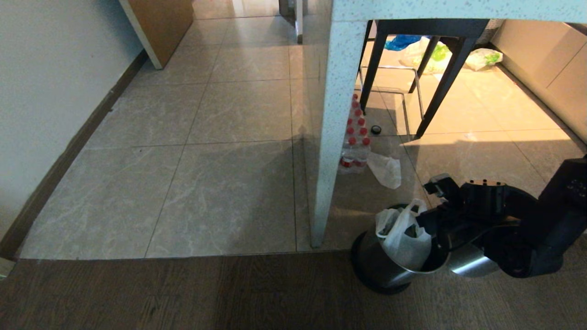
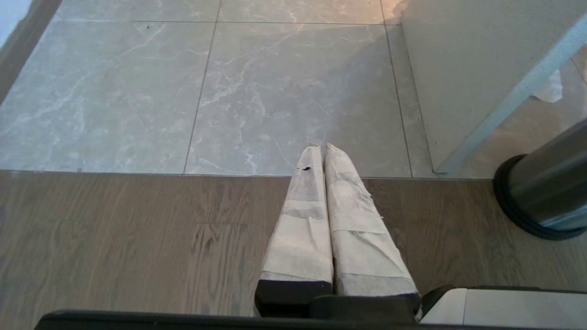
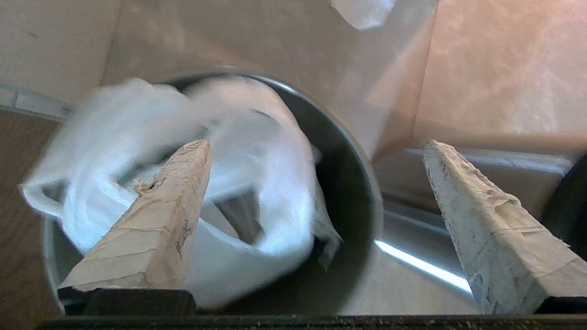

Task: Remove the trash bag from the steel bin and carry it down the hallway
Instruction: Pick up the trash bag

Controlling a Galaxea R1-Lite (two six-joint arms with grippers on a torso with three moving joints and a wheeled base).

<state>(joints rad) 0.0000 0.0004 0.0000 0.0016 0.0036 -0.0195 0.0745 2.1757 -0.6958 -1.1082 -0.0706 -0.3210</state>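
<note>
Right tool [image 3: 316, 183] spread wide over steel bin [image 1: 394, 268], lower right of head frame; trash bag [image 1: 403, 238] inside, handles up. Left tool [image 2: 326, 153] pressed together, idle. Risk: fingers miss thin handle, tip bin.

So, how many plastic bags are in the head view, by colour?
White: 2, the trash bag in the steel bin and a small bag on the tiles
Blue bag: 1
White-and-green bags: 2
Total: 5
</note>
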